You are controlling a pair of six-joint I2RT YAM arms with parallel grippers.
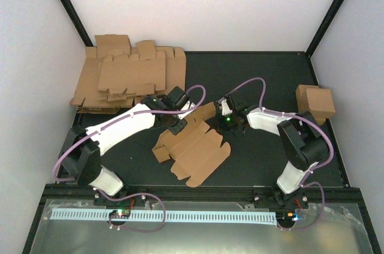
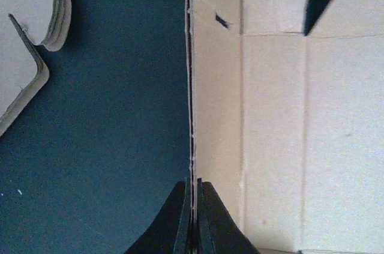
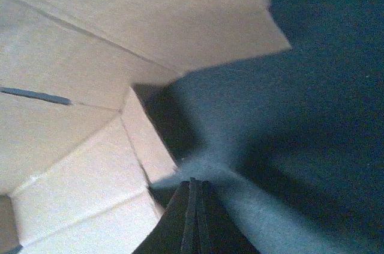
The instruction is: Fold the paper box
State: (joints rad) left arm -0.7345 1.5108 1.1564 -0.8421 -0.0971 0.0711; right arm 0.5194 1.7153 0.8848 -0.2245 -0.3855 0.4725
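Note:
The paper box (image 1: 195, 149) is a brown die-cut blank lying mostly flat on the dark mat in the middle, with its far flaps raised. My left gripper (image 1: 178, 125) is at its far left edge. In the left wrist view the fingers (image 2: 193, 183) are shut on the thin upright edge of the paper box (image 2: 288, 134), which runs straight between them. My right gripper (image 1: 223, 123) is at the blank's far right corner. In the right wrist view it (image 3: 193, 181) is shut with nothing between the fingers, and a bent flap of the paper box (image 3: 78, 86) stands just to its left.
A pile of flat brown blanks (image 1: 129, 77) lies at the back left, its rounded corners showing in the left wrist view (image 2: 24, 14). A folded brown box (image 1: 316, 102) stands at the right edge of the mat. White walls close in the back and sides.

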